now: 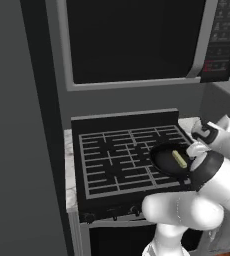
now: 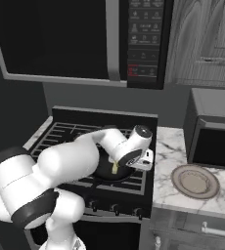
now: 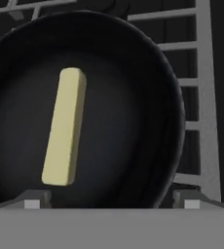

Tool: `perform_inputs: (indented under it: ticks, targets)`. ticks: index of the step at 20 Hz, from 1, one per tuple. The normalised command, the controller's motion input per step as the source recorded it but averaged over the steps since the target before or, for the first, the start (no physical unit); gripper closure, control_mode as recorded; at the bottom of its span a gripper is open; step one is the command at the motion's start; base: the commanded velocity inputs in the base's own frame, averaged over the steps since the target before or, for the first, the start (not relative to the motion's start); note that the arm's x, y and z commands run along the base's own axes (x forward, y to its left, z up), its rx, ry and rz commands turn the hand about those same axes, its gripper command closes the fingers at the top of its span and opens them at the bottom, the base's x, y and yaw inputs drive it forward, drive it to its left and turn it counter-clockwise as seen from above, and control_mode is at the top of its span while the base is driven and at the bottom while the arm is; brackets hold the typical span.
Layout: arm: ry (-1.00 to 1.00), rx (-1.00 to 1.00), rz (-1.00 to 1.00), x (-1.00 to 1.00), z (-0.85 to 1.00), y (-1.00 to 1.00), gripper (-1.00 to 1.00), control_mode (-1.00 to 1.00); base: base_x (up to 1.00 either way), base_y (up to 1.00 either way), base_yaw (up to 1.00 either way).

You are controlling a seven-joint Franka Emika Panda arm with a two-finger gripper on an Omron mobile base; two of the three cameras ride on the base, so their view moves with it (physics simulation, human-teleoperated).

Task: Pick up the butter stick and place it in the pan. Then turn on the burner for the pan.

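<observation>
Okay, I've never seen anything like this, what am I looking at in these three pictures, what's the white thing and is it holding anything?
The white thing is a robot arm in a computer-rendered kitchen. Two pictures come from cameras riding behind it, left and right. The third looks down from its hand. It works over a black stove. The pan sits on the stove's grate, and the butter stick lies flat inside it. The gripper hovers just above the pan, jaws open, holding nothing. A pale dish rests on the marble counter beside the stove, with a microwave overhead.
</observation>
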Motion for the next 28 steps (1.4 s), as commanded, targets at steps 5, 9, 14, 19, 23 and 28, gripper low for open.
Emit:
perform_inputs:
  ticks: [5, 9, 14, 19, 23, 28]
  targets:
    - [-0.18, 0.08, 0.0, -0.34, 0.18, -0.23, -1.0, -1.0, 0.0, 0.0, 0.0]
    - [-0.18, 0.04, 0.0, -0.36, 0.0, -0.3, -1.0, -1.0, 0.0, 0.0, 0.0]
    - [-0.17, 0.03, 0.0, -0.55, -0.03, -0.38, -1.0, -1.0, 0.0, 0.0, 0.0]
    - [-0.18, 0.01, 0.0, -0.43, -0.05, -0.22, -1.0, -1.0, 0.0, 0.0, 0.0]
    - [-0.23, 0.0, 0.0, -0.18, -0.22, -0.01, -1.0, -1.0, 0.0, 0.0, 0.0]
    - [-0.23, 0.0, 0.0, -0.13, -0.43, 0.01, -1.0, -1.0, 0.0, 0.0, 0.0]
